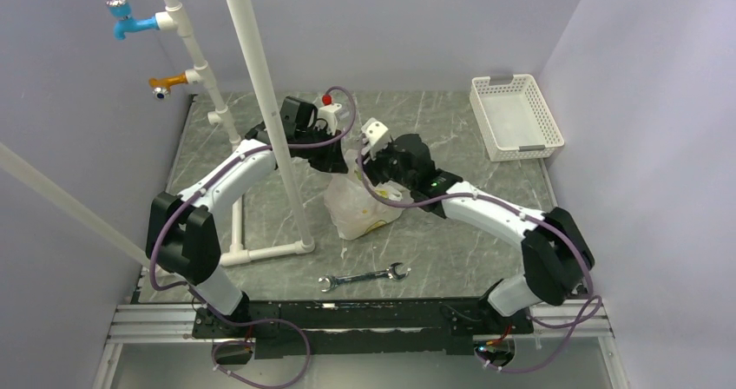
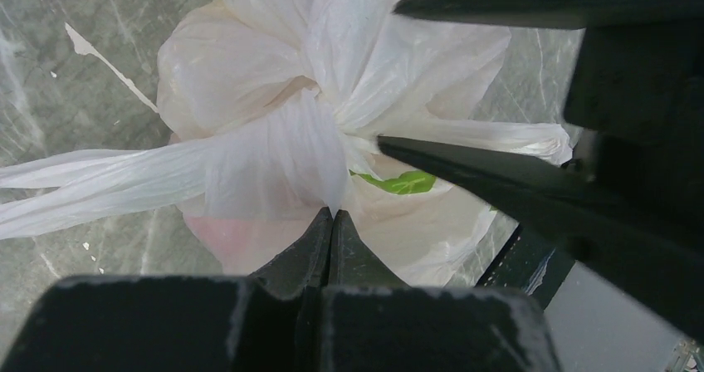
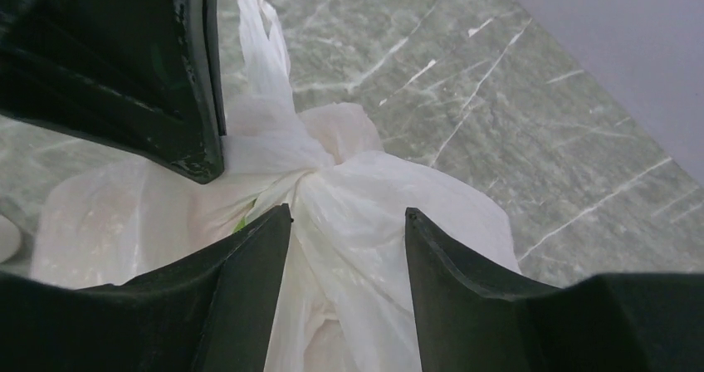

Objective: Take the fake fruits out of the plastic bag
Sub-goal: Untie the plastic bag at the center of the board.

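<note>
- Grey marbled stone makes up the surface (image 1: 469, 146), which is closed in by pale lilac walls (image 1: 391, 24).
- We see the plastic bag (image 1: 364, 202) near the middle of the surface, between the two arms. It sits bulging, with its mouth gathered into a knot on top.
- In the left wrist view, the bag's loop handles stretch out flat to either side of the knot. A green leaf print (image 2: 407, 181) shows through the film.
- The film is translucent, with a faint pink tint low down. We cannot make out any single fruit inside.
- We find the left end effector (image 2: 332, 216) clenched. Its two tips are pressed together, and a fold of bag film just below the knot is pinched between them.
- The right end effector (image 3: 349, 214) is released. Its fingers (image 3: 249, 281) stand apart on either side of the gathered neck, with film between them but not squeezed.
- From the right wrist, the left tool's dark tip touches the bag just beside the knot.
- A white lattice basket (image 1: 516, 115) rests at the far right of the surface, well apart from the bag.
- A wrench (image 1: 364, 278) lies flat near the front edge, just in front of the bag.
- A white pipe frame (image 1: 260, 85) rises on the left, and it carries a blue tap (image 1: 130, 24) and an orange tap (image 1: 165, 83).
</note>
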`<state>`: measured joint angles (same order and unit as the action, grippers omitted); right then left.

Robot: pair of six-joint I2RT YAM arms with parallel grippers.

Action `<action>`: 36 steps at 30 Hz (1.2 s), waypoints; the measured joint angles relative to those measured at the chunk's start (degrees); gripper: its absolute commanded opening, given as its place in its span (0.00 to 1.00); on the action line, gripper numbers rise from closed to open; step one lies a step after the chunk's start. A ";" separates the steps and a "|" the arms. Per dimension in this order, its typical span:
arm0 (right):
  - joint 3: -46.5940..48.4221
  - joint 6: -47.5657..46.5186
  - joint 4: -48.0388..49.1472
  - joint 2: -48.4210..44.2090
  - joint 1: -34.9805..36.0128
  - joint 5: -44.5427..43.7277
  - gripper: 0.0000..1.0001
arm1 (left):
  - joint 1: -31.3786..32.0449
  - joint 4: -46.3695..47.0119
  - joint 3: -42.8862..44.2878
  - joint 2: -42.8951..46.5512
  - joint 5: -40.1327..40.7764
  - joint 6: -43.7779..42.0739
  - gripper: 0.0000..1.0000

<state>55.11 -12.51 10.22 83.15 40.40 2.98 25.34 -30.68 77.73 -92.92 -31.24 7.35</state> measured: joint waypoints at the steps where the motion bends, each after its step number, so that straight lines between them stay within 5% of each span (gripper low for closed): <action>1: 0.66 -1.14 -0.57 1.33 0.46 -0.55 0.53 | 0.00 -0.02 0.00 0.00 0.00 0.00 0.00; 10: 5.07 -9.75 -3.82 8.11 7.34 -12.22 0.32 | -0.02 -0.28 0.00 -0.02 0.02 0.02 0.00; 24: 4.68 -7.82 -0.96 8.24 7.80 -17.57 0.01 | -0.02 0.24 0.00 -0.04 0.00 0.44 0.00; 36: -4.79 -2.36 3.17 -1.53 6.51 -15.96 0.00 | -0.02 0.48 -0.04 -0.07 1.81 1.53 0.00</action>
<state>50.33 -14.87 13.39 81.62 46.92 -12.97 25.32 -30.20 77.69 -92.99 -29.43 8.88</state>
